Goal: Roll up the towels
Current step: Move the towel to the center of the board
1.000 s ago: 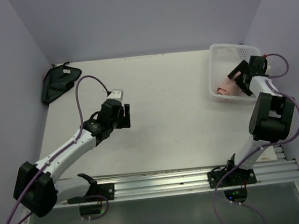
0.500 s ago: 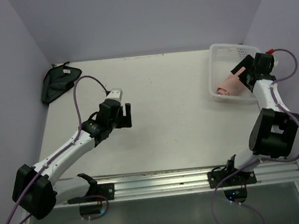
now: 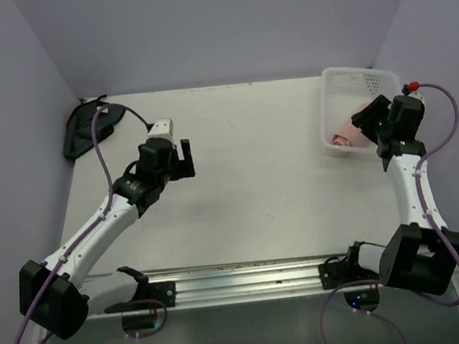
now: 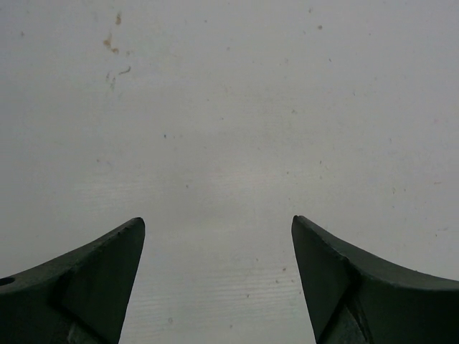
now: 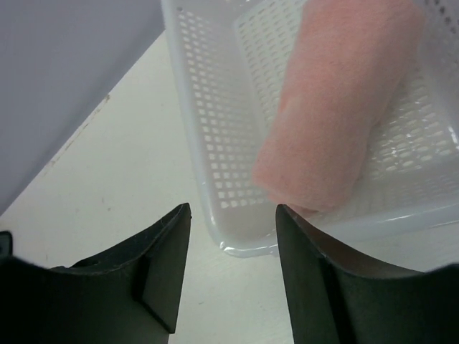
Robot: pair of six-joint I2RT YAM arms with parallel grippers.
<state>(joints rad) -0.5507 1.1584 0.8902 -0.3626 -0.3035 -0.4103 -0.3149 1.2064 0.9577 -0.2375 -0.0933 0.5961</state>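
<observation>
White table (image 3: 261,160), with a perforated white basket (image 5: 208,143) at its far right corner and the rolled pink towel (image 5: 337,107) lying inside. The dark cloth (image 3: 84,132) is bunched in the far left corner. The left gripper (image 4: 215,223) is spread wide over bare tabletop. The right gripper (image 5: 233,209) has its jaws apart, gripping nothing, by the basket's corner.

My right gripper (image 5: 233,209): matt dark plastic. Pink towel (image 5: 337,122): fuzzy terry cloth. Basket (image 5: 197,122): glossy perforated plastic. Table (image 5: 107,165): matt.

Towel (image 3: 344,137) in basket (image 3: 343,78); cloth (image 3: 82,132) far left
</observation>
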